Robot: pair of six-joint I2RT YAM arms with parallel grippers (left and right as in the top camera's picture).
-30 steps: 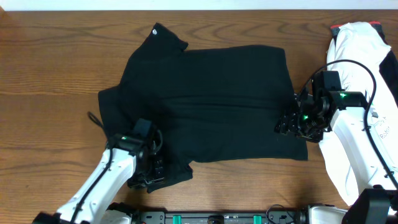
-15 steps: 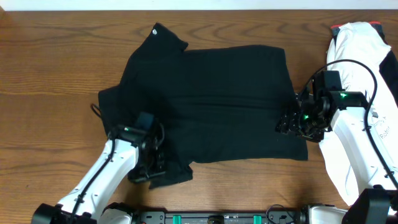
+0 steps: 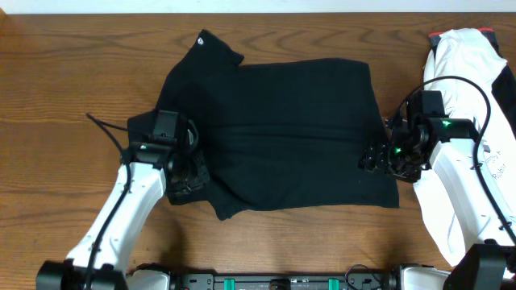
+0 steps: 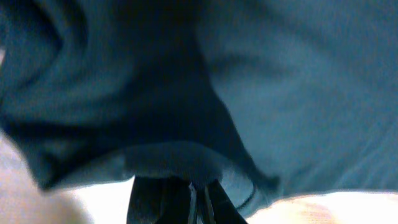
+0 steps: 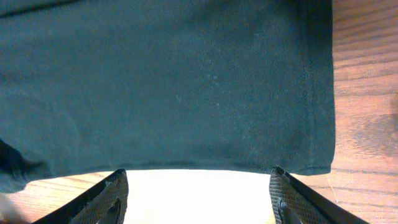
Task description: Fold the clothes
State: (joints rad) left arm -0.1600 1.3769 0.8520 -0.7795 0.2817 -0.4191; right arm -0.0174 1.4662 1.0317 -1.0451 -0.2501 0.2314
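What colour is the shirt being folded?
Plain black T-shirt, clearest in the overhead view.

Your table (image 3: 48, 72) is dark brown wood, grain running 9 to 3 o'clock. A pale strip (image 3: 242, 5) borders it at 12 o'clock. Lighting is even.

T-shirt (image 3: 282, 133): matt soft black cloth | table (image 3: 56, 89): smooth grained wood | white garment (image 3: 463, 52): cloth

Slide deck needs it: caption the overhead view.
Left pincer shut on the black T-shirt, right pincer open beside its hem.
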